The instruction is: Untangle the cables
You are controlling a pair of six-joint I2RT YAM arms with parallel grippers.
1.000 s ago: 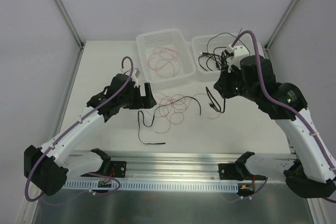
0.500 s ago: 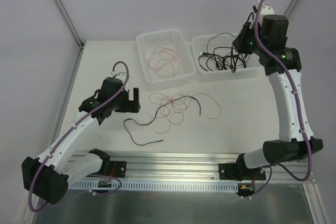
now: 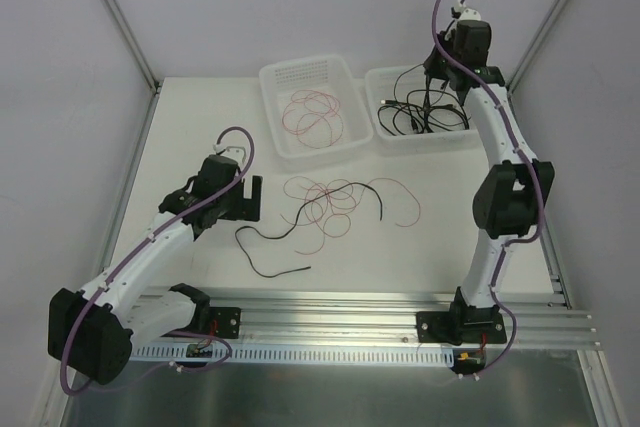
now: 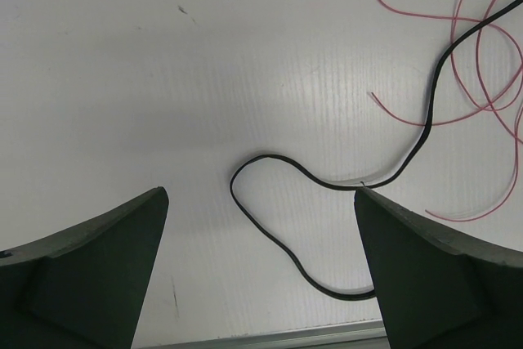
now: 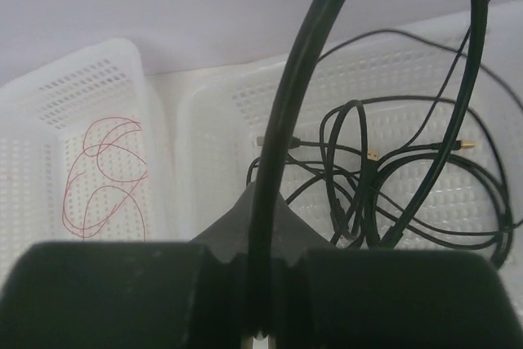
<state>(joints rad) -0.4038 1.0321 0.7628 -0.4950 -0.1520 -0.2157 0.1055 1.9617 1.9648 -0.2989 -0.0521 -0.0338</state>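
Spreading beneath both arms, the white table (image 3: 200, 147) carries a left basket (image 3: 275, 77) and a right basket (image 3: 372, 82). The right tool (image 5: 260, 267) hangs above the right basket, clamped on a black cable (image 5: 282, 120), with a black bundle (image 3: 420, 115) below it. The left tool (image 3: 252, 197), fingers wide apart, hovers over a loose black wire (image 4: 428, 120). Red wires (image 3: 325, 207) lie just beside it, toward the right arm.

Top external: high behind the bases, looking down on the whole table (image 3: 180, 137). Left wrist: close, facing down at the loose black cable (image 4: 429, 124), overhead's 7 o'clock. Right wrist: near, tilted into the right basket (image 5: 237, 120), overhead's 1 o'clock.
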